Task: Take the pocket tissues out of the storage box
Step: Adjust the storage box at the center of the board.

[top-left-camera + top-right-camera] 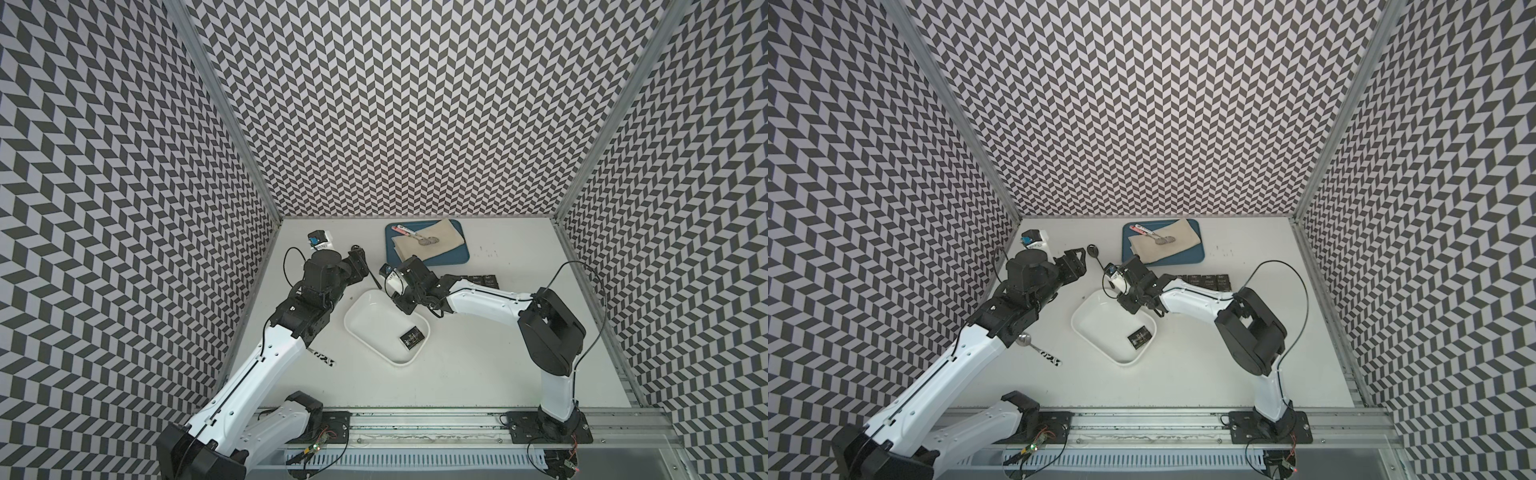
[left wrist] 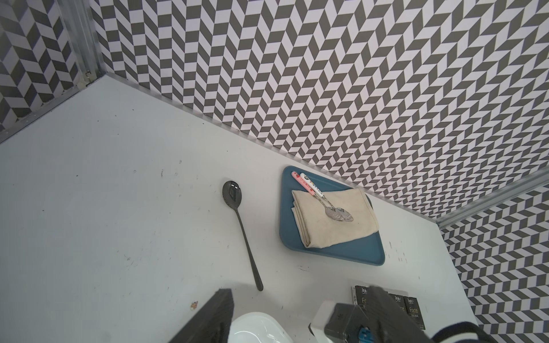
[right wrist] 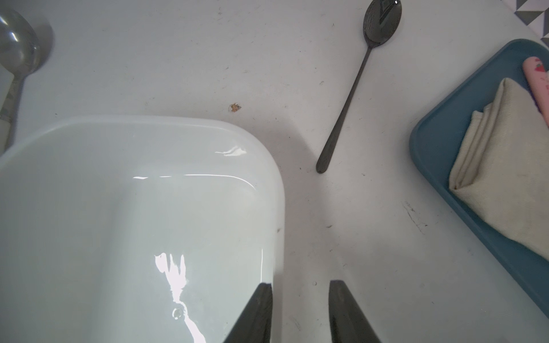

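Tissue packet (image 1: 414,336) in box (image 1: 374,328), right hand (image 3: 300,283) apart

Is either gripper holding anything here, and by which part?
Nothing is held. The right gripper has its jaws apart and empty at the storage box rim; the left gripper is empty too.

1. Bright, even light from above; shadows on the counter (image 1: 478,374) are soft and short.
2. White glare streaks the storage box (image 3: 133,208) floor in the right wrist view.
3. Both top views bow the walls toward the edges.
4. The right tool (image 3: 300,286), close to its lens, looks soft, perhaps out of focus.
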